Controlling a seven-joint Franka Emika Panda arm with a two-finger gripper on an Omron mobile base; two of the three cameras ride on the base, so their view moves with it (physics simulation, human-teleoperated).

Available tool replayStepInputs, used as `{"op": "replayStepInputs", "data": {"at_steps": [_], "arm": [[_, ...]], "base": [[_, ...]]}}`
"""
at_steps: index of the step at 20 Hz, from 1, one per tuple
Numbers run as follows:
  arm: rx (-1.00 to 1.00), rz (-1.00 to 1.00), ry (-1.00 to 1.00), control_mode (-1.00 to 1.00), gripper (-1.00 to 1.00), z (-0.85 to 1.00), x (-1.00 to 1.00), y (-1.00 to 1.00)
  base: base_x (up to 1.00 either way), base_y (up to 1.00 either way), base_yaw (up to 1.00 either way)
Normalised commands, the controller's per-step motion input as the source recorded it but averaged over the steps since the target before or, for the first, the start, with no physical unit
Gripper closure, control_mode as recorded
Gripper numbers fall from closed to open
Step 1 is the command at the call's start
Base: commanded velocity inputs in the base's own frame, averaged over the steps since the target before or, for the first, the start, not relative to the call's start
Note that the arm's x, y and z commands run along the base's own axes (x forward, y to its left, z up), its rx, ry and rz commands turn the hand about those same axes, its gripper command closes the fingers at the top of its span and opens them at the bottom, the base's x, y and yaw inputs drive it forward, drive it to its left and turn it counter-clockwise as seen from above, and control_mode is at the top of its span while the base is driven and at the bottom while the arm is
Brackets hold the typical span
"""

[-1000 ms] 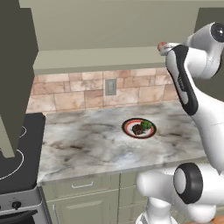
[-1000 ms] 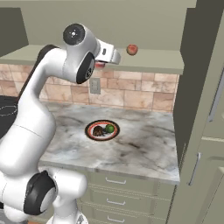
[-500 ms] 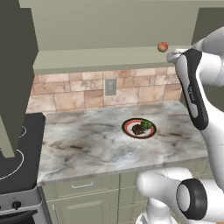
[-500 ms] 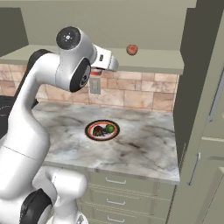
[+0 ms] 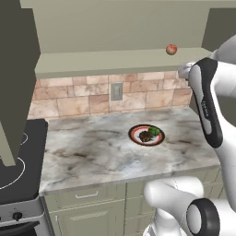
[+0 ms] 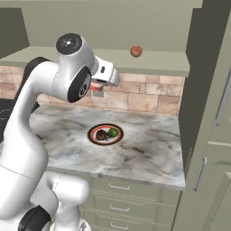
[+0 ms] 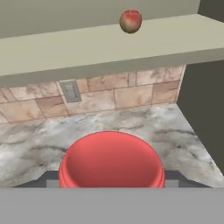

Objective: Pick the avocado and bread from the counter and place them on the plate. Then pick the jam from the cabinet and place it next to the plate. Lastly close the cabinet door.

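One squat red jam (image 7: 111, 159) jar, smooth rounded top, clamped in claw (image 7: 111, 178)

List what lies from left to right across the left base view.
Cooktop → wall outlet → bread → avocado, both on the plate → reddish ball on the cabinet shelf → robot arm.

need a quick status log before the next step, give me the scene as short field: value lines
plate: on the counter, carries two items
avocado: on the plate
bread: on the plate, beside the avocado
jam: held in the gripper, up above the counter
apple-like ball: on the cabinet shelf
cabinet door: open
remaining: set the jam next to the plate, close the door
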Motion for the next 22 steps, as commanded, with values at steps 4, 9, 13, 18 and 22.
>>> {"op": "replayStepInputs", "data": {"at_steps": [4,9,13,18,22], "arm": [[0.00,0.00,0.20,-1.00,1.00,-0.51,-0.03,0.00],[0.00,0.00,0.19,-1.00,1.00,-0.48,0.00,0.00],[0.00,0.00,0.17,-1.00,1.00,-0.44,0.00,-0.02],[0.00,0.01,0.08,-1.00,1.00,-0.43,0.00,-0.09],[0.00,0.04,-0.01,-1.00,1.00,-0.42,0.00,-0.14]], "base": [[0.00,0.00,0.00],[0.00,0.00,0.00],[0.00,0.00,0.00],[0.00,0.00,0.00],[0.00,0.00,0.00]]}}
